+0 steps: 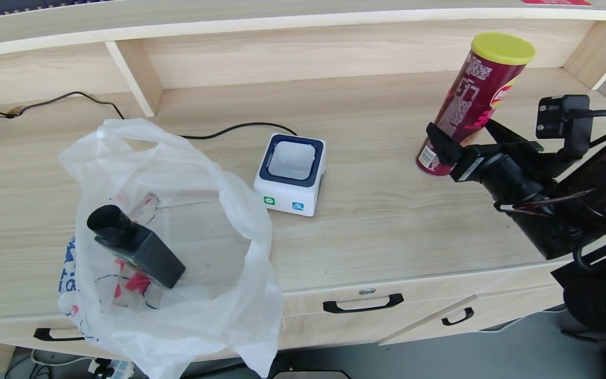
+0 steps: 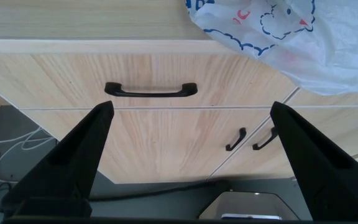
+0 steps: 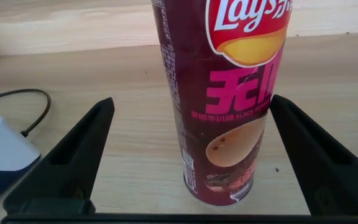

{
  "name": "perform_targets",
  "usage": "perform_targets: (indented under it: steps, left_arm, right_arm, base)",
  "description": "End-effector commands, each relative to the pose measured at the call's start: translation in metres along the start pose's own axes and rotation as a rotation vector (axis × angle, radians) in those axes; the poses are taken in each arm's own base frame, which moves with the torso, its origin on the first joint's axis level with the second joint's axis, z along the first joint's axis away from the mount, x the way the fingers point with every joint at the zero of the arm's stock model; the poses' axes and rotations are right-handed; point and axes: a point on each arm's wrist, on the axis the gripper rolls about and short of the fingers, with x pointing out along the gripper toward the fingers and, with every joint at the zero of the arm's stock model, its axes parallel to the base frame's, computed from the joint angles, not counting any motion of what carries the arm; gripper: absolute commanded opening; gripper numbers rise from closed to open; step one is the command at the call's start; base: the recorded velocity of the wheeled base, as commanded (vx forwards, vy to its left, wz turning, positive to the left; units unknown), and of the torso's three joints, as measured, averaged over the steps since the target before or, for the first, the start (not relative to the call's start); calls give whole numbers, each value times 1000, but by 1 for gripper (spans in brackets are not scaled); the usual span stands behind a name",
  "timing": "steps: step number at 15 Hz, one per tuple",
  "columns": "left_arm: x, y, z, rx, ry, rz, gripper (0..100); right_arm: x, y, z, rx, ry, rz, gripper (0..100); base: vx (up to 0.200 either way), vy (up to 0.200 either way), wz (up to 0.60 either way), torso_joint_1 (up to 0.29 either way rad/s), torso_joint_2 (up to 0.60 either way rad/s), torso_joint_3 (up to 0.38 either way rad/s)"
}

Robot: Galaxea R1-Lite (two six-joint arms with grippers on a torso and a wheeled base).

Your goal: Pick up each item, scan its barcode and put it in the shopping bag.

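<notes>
The pale wooden counter fills most of the head view, with a raised shelf across the top of the frame. At lower left the clear plastic shopping bag lies open on the counter, its mouth facing up and its lower edge hanging over the front. A black bottle lies tilted inside it.

At right of the frame the right gripper sits level with the lower part of the chips can, a dark red tube with a yellow lid standing on the counter at upper right. In the right wrist view the 2 fingers are spread wide with the can between them, not clamped.

The white scanner with its blue-framed window sits at centre, just beside the bag, and a black cable runs from it toward the upper left.

The left gripper is spread wide with nothing in it, facing a drawer front and its black handle, below the bag's overhang.
</notes>
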Motion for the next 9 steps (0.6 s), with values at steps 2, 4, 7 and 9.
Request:
perform_targets:
  steps: [2,4,7,9]
  left_arm:
    - [0,0,0,-1,1,1,100]
    - [0,0,0,1,1,1,100]
    - [0,0,0,-1,1,1,100]
    - [0,0,0,-1,1,1,100]
  right_arm:
    - [21,0,-13,-2,-10,-1,100]
    - [29,0,-16,0,-23,0,100]
    - [33,-9,-22,-2,-14,1,100]
    - [34,-21,-26,-14,-6,-12,100]
  base:
    - [0,0,0,0,0,0]
    - [0,0,0,0,0,0]
    - [0,0,0,0,0,0]
    - [0,0,0,0,0,0]
